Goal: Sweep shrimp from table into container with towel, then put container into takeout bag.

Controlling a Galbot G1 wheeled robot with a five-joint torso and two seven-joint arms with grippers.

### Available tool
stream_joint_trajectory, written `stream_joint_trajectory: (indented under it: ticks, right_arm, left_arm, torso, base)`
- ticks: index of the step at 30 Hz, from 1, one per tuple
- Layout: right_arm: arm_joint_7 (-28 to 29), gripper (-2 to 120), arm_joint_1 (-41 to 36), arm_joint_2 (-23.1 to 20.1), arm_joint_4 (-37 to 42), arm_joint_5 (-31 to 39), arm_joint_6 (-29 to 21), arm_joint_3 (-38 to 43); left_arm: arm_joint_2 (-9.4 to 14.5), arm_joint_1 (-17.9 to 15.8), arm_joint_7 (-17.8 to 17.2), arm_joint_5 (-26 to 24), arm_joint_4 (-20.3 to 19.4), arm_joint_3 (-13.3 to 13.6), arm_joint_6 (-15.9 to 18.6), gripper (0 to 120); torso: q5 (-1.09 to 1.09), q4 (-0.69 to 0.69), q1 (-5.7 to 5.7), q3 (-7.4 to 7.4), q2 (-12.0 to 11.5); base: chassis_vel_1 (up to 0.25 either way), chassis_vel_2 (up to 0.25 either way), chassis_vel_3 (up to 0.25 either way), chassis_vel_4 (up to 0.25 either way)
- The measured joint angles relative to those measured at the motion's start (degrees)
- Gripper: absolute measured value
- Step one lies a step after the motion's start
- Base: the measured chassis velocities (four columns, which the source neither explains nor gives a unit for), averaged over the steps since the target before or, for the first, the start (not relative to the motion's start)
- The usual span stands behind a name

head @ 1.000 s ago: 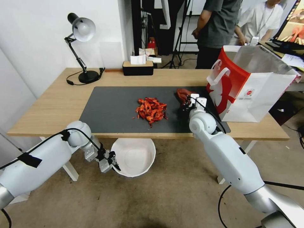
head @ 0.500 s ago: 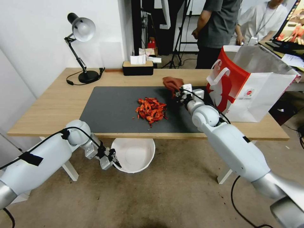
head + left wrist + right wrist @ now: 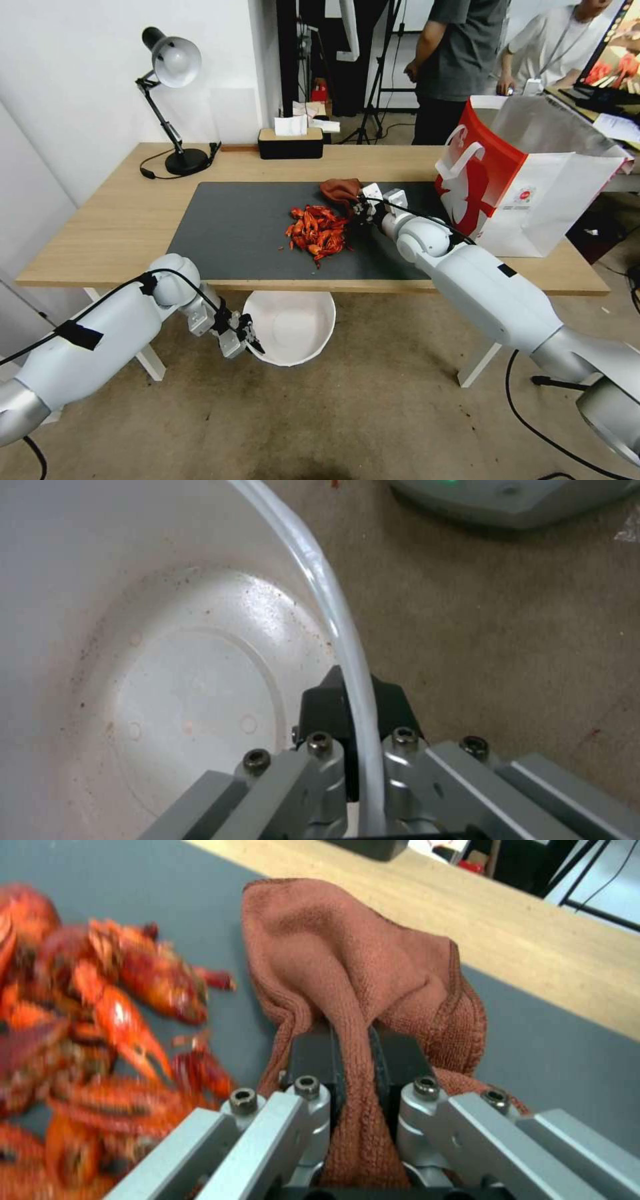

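Observation:
A heap of red-orange shrimp (image 3: 319, 231) (image 3: 87, 1020) lies mid-mat on the table (image 3: 120, 220). My right gripper (image 3: 358, 205) (image 3: 353, 1050) is shut on the rust-red towel (image 3: 339, 189) (image 3: 353, 960), holding it just behind and to the right of the heap. Below the table's front edge, my left gripper (image 3: 248, 339) (image 3: 352, 700) is shut on the rim of the white container (image 3: 291, 327) (image 3: 133, 630), which hangs over the floor under the heap. The red and white takeout bag (image 3: 527, 180) stands open at the table's right end.
A desk lamp (image 3: 172, 100) and a black tissue box (image 3: 291, 141) stand along the table's far edge. The dark grey mat (image 3: 233, 230) covers the table's middle. People stand behind the table near the bag.
My right gripper carried the towel leftward from beside the bag to just behind the shrimp heap. My left gripper shifted the container slightly right under the table edge.

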Motion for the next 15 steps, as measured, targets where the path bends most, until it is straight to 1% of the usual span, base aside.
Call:
stream_joint_trajectory:
  ticks: [4,6,7,12,15]
  right_arm:
    - [-0.4,6,-0.3,-1.5,0.9,0.3,-0.2,-1.1]
    - [-0.5,6,-0.7,-3.0,2.3,1.0,-0.3,-1.9]
    - [-0.5,6,-0.7,-3.0,2.3,1.0,-0.3,-1.9]
    - [-0.8,6,-1.5,-5.6,5.4,2.9,-0.7,-2.7]
    - [-0.9,6,-1.8,-6.6,6.8,3.4,-0.8,-2.8]
  left_arm:
    - [0.0,-0.3,-0.1,0.0,0.3,-0.1,-0.2,0]
    - [0.0,-0.3,-0.2,0.0,0.5,-0.1,-0.4,0]
    - [0.0,-0.3,-0.2,0.0,0.5,-0.1,-0.4,0]
    - [0.0,-0.2,-0.2,-0.1,0.6,-0.1,-0.6,0]
    - [0.1,-0.4,-0.2,0.0,0.2,0.3,-0.7,0]
  torso:
    - [0.01,0.0,0.0,0.0,0.0]
    - [0.0,-0.01,0.0,0.0,0.0]
    - [0.0,-0.01,0.0,0.0,0.0]
    - [0.0,0.01,0.0,0.0,0.0]
    - [0.0,-0.01,0.0,0.0,0.0]
  base:
    - [0.0,0.0,0.0,0.0]
    - [0.0,0.0,0.0,0.0]
    - [0.0,0.0,0.0,0.0]
    - [0.0,0.0,0.0,0.0]
    - [0.0,0.0,0.0,0.0]
